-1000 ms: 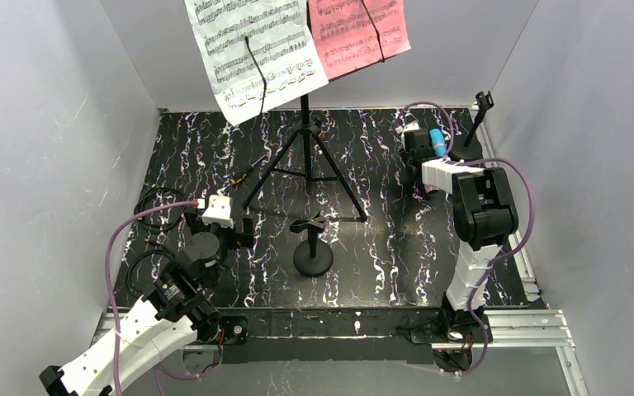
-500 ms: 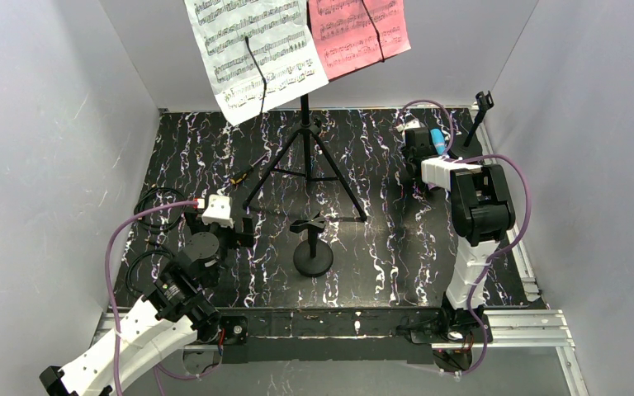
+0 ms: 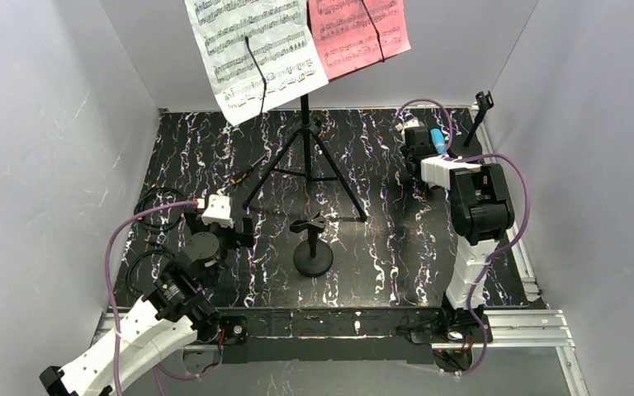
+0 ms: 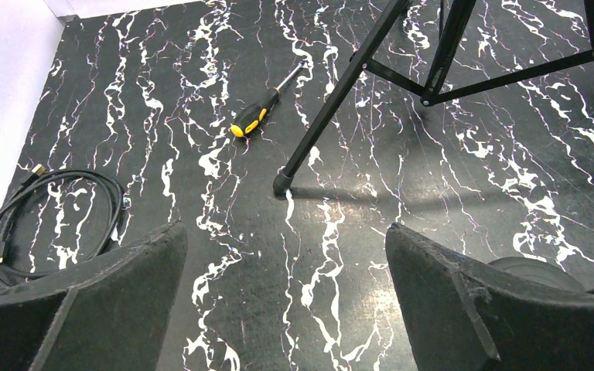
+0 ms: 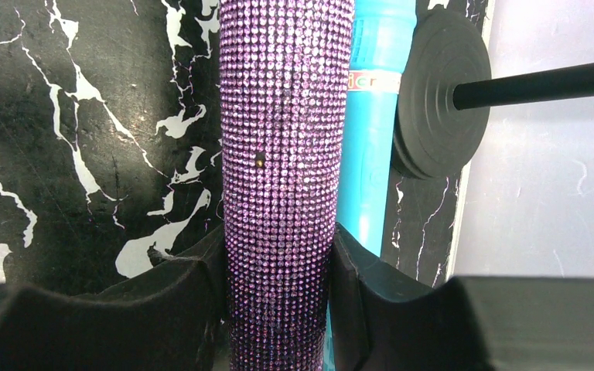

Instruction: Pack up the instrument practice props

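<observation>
My right gripper (image 5: 278, 259) is shut on the purple glitter microphone (image 5: 282, 139), its fingers pressed against both sides of the body. Right beside it lies the blue microphone (image 5: 377, 116), next to the round base of a black mic holder (image 5: 431, 93) at the back right wall. From above, the right gripper (image 3: 417, 142) is at the back right, with the blue microphone (image 3: 437, 139) just visible. Another mic holder (image 3: 313, 247) stands mid-table. White (image 3: 256, 49) and pink (image 3: 359, 33) music sheets hang on the tripod. My left gripper (image 4: 286, 239) is open and holds nothing.
The tall black tripod (image 3: 305, 157) stands at centre back, one leg (image 4: 340, 93) ahead of my left gripper. A yellow-handled screwdriver (image 4: 251, 124) lies left of it. A coiled black cable (image 4: 46, 212) sits by the left wall. Grey walls enclose the table.
The right arm has shifted slightly back and left with the purple microphone in its grip. The left arm has not moved.
</observation>
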Available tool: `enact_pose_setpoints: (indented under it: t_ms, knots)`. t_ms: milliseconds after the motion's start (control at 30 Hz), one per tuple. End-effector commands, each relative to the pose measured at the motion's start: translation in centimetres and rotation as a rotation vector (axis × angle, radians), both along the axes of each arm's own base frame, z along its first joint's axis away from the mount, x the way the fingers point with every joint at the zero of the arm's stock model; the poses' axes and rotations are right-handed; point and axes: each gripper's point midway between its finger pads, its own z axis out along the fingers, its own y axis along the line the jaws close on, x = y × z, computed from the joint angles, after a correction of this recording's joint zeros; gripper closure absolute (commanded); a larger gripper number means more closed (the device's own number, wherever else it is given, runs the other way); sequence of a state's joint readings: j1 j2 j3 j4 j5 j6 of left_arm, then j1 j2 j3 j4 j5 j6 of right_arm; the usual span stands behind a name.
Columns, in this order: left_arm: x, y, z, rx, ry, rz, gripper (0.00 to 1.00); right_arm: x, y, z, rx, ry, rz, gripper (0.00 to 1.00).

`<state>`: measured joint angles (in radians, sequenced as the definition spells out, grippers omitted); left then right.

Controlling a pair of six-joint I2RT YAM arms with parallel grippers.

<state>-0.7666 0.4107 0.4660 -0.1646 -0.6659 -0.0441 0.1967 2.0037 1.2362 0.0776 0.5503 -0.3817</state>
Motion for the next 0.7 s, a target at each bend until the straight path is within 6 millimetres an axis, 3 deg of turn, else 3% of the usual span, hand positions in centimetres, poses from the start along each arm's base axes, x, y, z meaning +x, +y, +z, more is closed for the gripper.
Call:
enact_pose_setpoints:
  t_ms: [0,367,667]
  knots:
    - [0.1,0.3,0.9,-0.015,-0.024,0.019,0.02,2.1,-0.3,2.0,-0.012,-0.076,-0.016,0.5]
    - [0.1,0.3,1.0,-0.015,-0.024,0.02,0.02,2.0,-0.8,1.0,-0.037,-0.047,-0.021,0.43]
    - [0.2,0.3,0.9,-0.015,-0.023,0.02,0.02,1.9,-0.9,1.6,-0.03,-0.057,-0.02,0.43]
